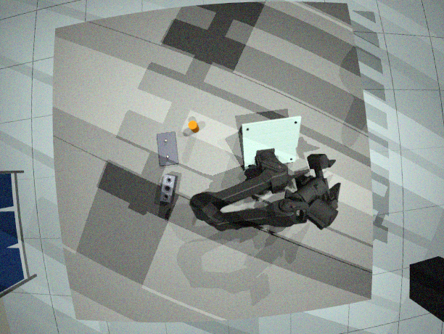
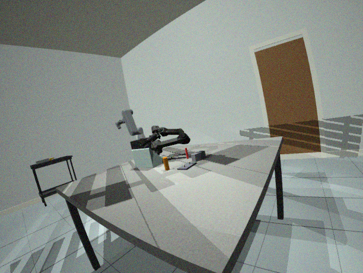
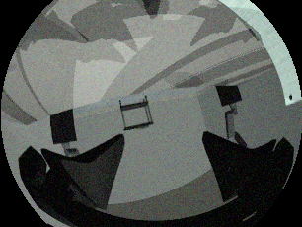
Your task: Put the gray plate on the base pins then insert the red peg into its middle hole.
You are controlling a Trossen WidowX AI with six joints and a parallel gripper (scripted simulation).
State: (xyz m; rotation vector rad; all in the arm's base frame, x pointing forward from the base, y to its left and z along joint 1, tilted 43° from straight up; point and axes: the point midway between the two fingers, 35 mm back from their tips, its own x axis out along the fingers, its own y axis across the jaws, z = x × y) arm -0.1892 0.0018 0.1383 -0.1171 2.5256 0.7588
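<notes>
The gray plate (image 1: pixel 171 178) (image 2: pixel 198 156), block-like with three holes in a row, stands in shadow near the base. The flat base (image 1: pixel 161 149) (image 2: pixel 183 168) lies beside it with its two short pins bare. The red peg (image 2: pixel 186 153) stands upright near the plate in the exterior view; it is not visible in the top view, where the arm may hide it. My gripper (image 1: pixel 337 173) (image 3: pixel 164 137) is wide open and empty, far from plate, base and peg, on the other side of the folded arm. In the exterior view its fingers cannot be made out.
An orange cylinder (image 1: pixel 193 125) (image 2: pixel 165 164) stands upright near the base. A large pale green box (image 1: pixel 272 136) (image 2: pixel 143 158) (image 3: pixel 278 41) stands beside the arm. A second, gray arm (image 2: pixel 129 121) and a small dark cart (image 2: pixel 51 161) are in the background.
</notes>
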